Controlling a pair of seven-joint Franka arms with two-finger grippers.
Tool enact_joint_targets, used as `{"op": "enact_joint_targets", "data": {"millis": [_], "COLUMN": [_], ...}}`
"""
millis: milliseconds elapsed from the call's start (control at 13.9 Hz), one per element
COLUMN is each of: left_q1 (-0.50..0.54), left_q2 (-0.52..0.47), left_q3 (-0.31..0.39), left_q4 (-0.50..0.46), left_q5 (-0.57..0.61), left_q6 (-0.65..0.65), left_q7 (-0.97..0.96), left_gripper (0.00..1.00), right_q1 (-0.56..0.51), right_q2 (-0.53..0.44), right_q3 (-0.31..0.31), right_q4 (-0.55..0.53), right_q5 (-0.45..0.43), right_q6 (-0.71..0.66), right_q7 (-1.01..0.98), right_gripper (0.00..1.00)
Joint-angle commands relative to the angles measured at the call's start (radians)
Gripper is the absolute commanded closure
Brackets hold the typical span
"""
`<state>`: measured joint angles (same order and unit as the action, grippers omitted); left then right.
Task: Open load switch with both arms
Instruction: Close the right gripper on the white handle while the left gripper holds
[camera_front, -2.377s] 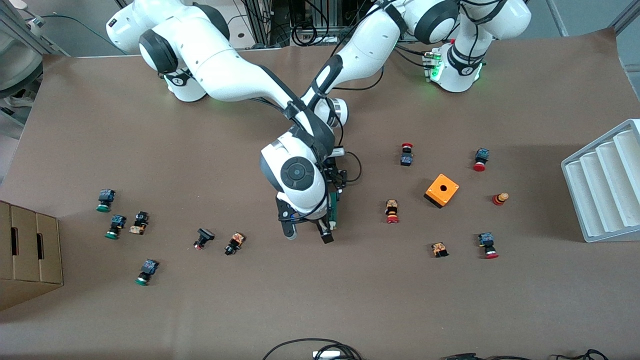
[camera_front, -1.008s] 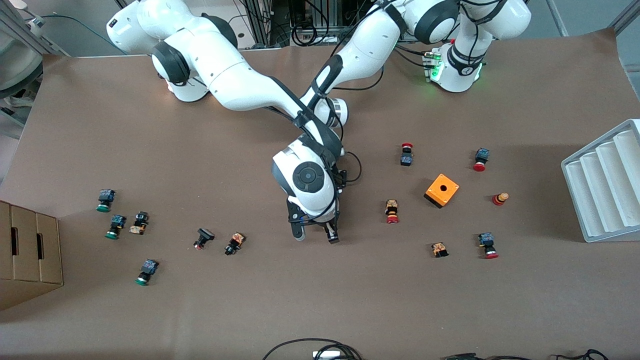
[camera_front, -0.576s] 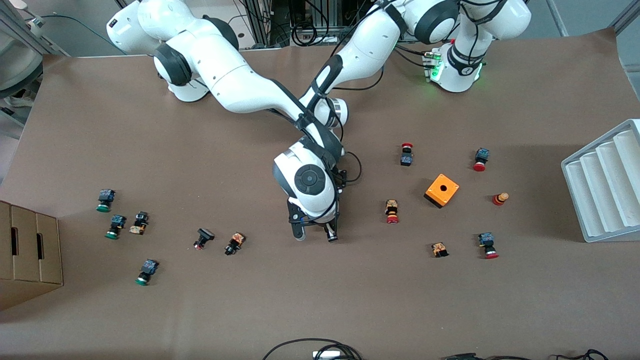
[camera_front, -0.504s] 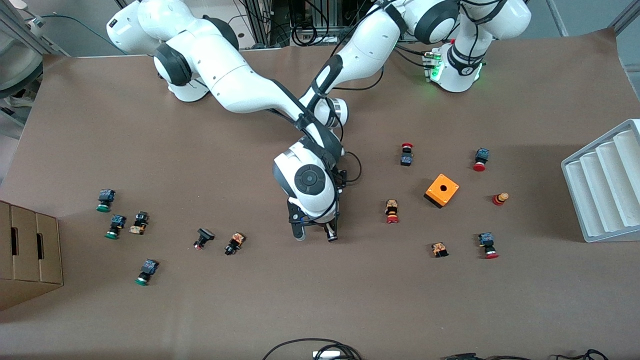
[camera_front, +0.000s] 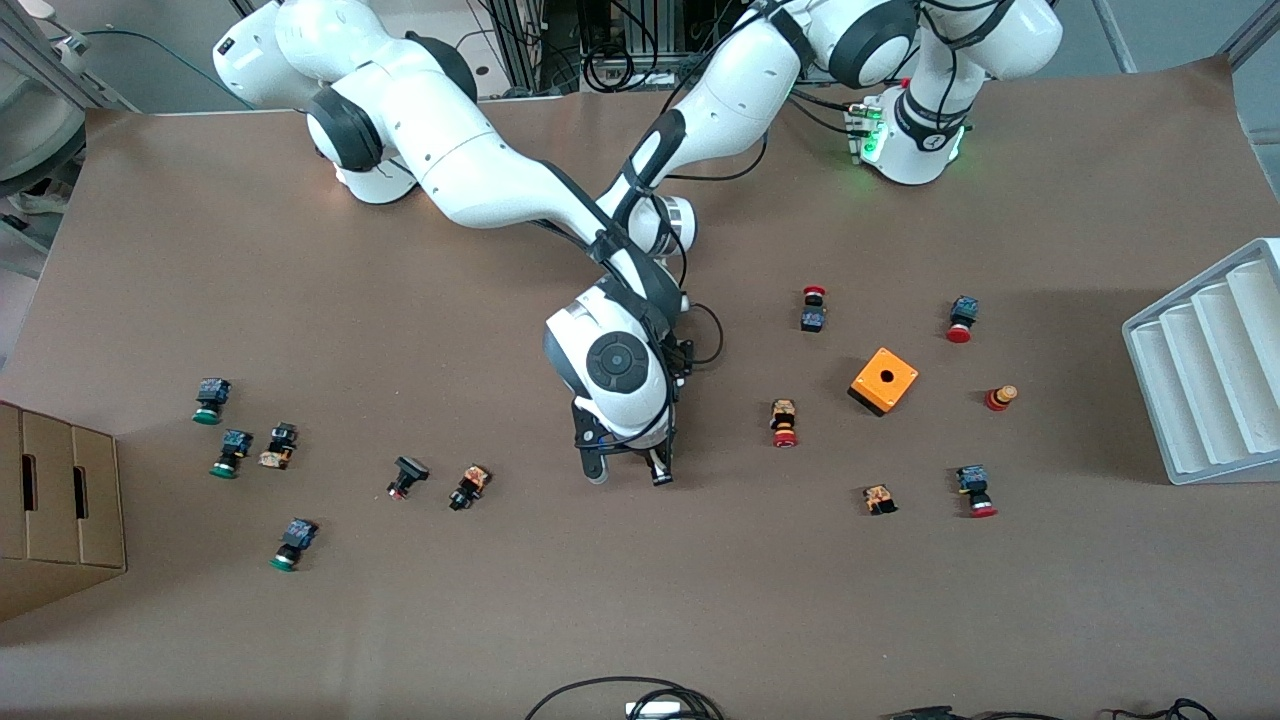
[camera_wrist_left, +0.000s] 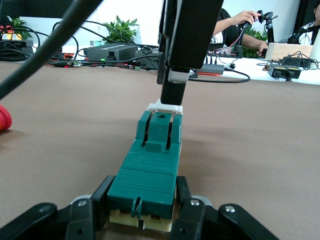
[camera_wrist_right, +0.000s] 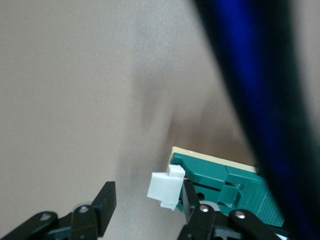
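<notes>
Left end effector (camera_wrist_left: 142, 216) is clamped on the load switch (camera_wrist_left: 150, 170), its two black fingers (camera_wrist_left: 90, 215) pressed against the sides of the dark-green block at the cream-coloured end. From the front this grip is hidden beneath the right arm's wrist, which has crossed over the left arm near the middle of the bench (camera_front: 700, 600). The switch lies low and lengthwise just above or on the brown surface; I cannot tell whether it touches. At its other end a small white tab (camera_wrist_right: 164, 190) sticks out, and the right end effector (camera_wrist_right: 147, 200) points down over it with its fingers apart: one finger (camera_wrist_left: 175, 85) stands against the tab, the other is clear of it with bare bench showing between. So the tab sits inside the gap but is not pinched. An orange box with a hole (camera_front: 884, 380) stands toward the left arm's end of the bench among several red-capped push buttons, and green-capped ones lie toward the right arm's end, near a cardboard box (camera_front: 60, 510). A white ribbed tray (camera_front: 1215, 365) rests at the edge past the orange box.
</notes>
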<state>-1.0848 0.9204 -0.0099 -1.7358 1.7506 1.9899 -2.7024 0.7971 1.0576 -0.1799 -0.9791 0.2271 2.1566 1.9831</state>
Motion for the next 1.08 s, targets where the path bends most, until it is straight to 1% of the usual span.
{"op": "enact_joint_targets", "data": {"millis": [0, 432, 576, 648, 1008], "left_q1": [0.005, 0.014, 0.014, 0.014, 0.014], "left_q2": [0.012, 0.011, 0.011, 0.011, 0.011], "left_q3": [0.002, 0.001, 0.001, 0.001, 0.001], "left_q4": [0.027, 0.027, 0.027, 0.028, 0.027], "left_q5": [0.02, 0.02, 0.02, 0.02, 0.02], "left_q6": [0.012, 0.012, 0.012, 0.012, 0.012], "left_q7": [-0.007, -0.005, -0.005, -0.005, -0.005], "left_gripper": [0.46, 0.46, 0.46, 0.46, 0.46], "right_q1": [0.001, 0.002, 0.002, 0.002, 0.004], "right_q2": [0.042, 0.05, 0.05, 0.05, 0.051], "right_q3": [-0.012, -0.012, -0.012, -0.012, -0.009], "right_q4": [0.06, 0.059, 0.059, 0.059, 0.059], "right_q5": [0.031, 0.031, 0.031, 0.031, 0.031], "right_q6": [-0.037, -0.041, -0.044, -0.046, -0.046], "right_q7": [0.019, 0.02, 0.02, 0.02, 0.031], "right_gripper": [0.39, 0.39, 0.42, 0.44, 0.46]}}
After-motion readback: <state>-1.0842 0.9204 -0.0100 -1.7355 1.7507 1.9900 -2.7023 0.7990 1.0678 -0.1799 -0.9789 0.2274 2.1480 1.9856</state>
